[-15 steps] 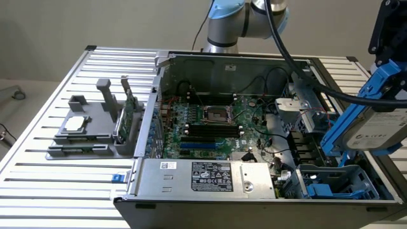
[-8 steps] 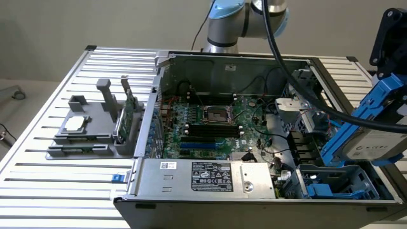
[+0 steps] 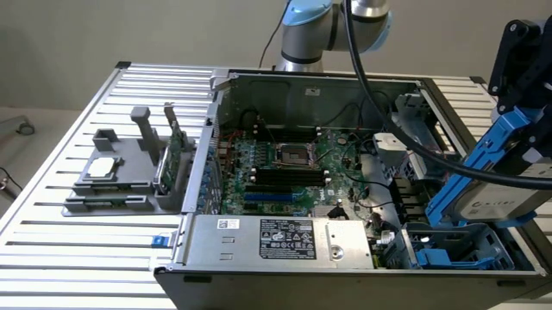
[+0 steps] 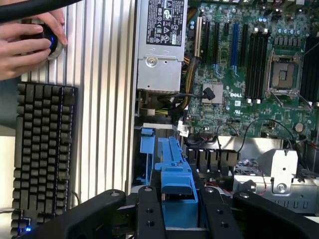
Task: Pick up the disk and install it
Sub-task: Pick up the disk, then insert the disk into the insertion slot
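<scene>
Here the gripper (image 3: 526, 110) is closed partway onto the disk (image 3: 493, 197), with its fingers (image 4: 149, 214) pressing the blue frame from both sides, so the disk hangs tilted in the air. It sits over the near corner of the open computer case (image 3: 258, 287) at the exterior view's right, just above the drive bay (image 3: 457, 252) with its blue rails. The case lies on its side on the ribbed table (image 3: 77, 258), with the motherboard (image 3: 293, 168) facing up and the power supply (image 3: 276, 239) along its near edge. Toward the table's edge at the exterior view's left, a grey holder (image 3: 129, 194) carries a small square chip (image 3: 101, 168) and an upright green card (image 3: 175, 155). In the wrist view a person's hand (image 4: 22, 47) rests on a round knob (image 4: 50, 42) beside a black keyboard (image 4: 42, 149)
</scene>
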Controlling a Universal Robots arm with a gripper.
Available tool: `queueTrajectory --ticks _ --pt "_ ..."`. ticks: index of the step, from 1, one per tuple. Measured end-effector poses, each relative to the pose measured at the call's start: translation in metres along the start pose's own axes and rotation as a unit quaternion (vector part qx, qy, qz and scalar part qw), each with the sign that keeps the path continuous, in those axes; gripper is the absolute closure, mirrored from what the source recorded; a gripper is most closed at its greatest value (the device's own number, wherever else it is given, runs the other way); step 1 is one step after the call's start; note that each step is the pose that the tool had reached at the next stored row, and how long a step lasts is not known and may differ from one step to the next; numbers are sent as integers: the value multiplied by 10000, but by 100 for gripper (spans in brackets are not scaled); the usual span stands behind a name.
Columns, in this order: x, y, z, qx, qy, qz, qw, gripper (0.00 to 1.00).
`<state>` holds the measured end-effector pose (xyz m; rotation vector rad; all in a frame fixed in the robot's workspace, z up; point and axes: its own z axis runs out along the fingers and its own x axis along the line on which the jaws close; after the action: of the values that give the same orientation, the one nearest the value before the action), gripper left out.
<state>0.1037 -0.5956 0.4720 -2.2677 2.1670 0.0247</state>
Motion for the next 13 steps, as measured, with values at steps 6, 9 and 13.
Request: queueTrajectory --ticks 6,9,13 --pt "0 5 15 1 0 -1 10000 67" --pt "0 5 15 1 0 -1 10000 67" --pt "0 5 15 1 1 -1 10000 67"
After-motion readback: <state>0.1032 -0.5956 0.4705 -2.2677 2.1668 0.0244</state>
